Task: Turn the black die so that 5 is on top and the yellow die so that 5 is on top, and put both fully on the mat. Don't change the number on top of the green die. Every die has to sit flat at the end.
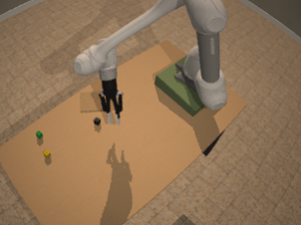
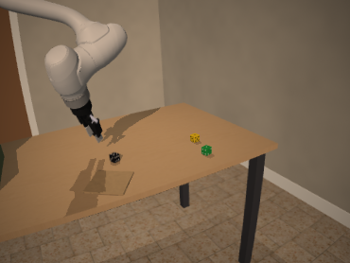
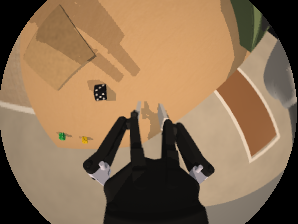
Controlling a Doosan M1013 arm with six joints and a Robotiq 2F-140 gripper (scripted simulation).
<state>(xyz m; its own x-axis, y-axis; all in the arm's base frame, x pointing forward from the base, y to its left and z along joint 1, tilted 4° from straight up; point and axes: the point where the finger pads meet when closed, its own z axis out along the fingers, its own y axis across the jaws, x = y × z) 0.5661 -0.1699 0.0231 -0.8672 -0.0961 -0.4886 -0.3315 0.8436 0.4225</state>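
Note:
The black die rests on the table just off the mat. The wrist view shows several white pips on it; its top number is not certain. The yellow die and the green die rest near the table's far end, away from the mat; their top numbers are too small to read. My gripper is open and empty, tilted above the table beside the black die.
The wooden table carries the dice and the thin mat. The green base block under the arm stands at the table's other end. The mat lies near one long table edge, and the arm's shadow falls across part of it.

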